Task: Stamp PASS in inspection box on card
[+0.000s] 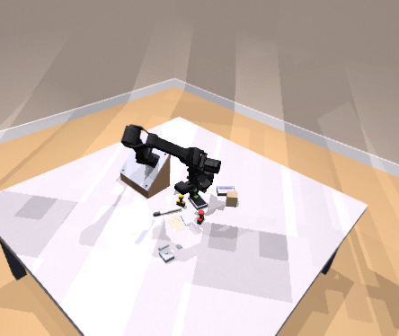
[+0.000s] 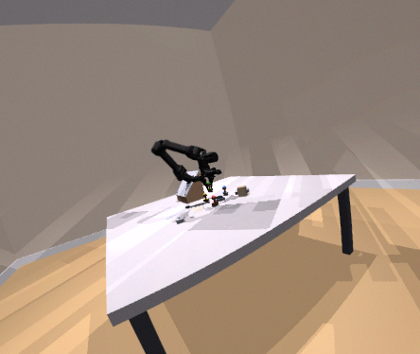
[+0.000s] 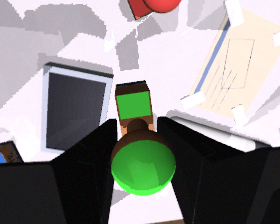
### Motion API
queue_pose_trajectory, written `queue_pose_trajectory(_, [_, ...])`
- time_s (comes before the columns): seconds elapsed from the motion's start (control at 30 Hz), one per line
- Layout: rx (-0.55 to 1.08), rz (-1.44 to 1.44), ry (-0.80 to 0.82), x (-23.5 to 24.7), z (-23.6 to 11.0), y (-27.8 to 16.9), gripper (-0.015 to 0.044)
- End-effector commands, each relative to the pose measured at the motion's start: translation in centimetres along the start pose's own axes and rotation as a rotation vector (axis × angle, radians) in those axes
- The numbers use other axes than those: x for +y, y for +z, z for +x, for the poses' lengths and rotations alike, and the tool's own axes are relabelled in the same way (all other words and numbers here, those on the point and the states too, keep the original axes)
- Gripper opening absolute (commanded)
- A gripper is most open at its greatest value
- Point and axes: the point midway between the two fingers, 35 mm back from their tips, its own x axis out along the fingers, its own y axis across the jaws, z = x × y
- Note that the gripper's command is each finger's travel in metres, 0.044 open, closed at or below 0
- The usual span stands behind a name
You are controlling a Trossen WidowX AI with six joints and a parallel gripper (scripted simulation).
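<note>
My gripper (image 3: 137, 125) (image 1: 194, 190) (image 2: 208, 182) is shut on the PASS stamp (image 3: 142, 164) (image 1: 195, 195), a wooden stamp with a green knob and a green label. It holds the stamp upright a little above the table. The dark ink pad (image 3: 73, 112) (image 1: 199, 203) lies just to the stamp's left in the wrist view. The cream card (image 3: 226, 30) (image 1: 176, 222) lies to the right, taped at its corners, with a thin outlined inspection box (image 3: 253, 52) on it. The stamp's face is hidden.
A red stamp (image 3: 156, 6) (image 1: 200, 217) (image 2: 214, 200), a yellow stamp (image 1: 181, 198) and a blue stamp (image 3: 1, 152) (image 2: 225, 190) stand nearby. A pen (image 1: 166, 211) lies beside the card. A cardboard box (image 1: 232, 198) (image 2: 241, 190), a blue-white box (image 1: 226, 190) and a grey block (image 1: 167, 255) lie around.
</note>
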Motion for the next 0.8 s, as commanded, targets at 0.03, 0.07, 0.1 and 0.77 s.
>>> queue_pose_trajectory(0.03, [-0.005,0.046,-0.005,-3.6,-0.1,1.1,0.0])
queue_pose_trajectory(0.07, [-0.005,0.055,-0.006,-4.3,-0.1,1.2,0.0])
queue_pose_trajectory(0.1, [-0.005,0.064,-0.008,-5.0,-0.1,1.3,0.0])
queue_pose_trajectory(0.77, [-0.005,0.131,-0.028,-10.3,0.3,1.6,0.0])
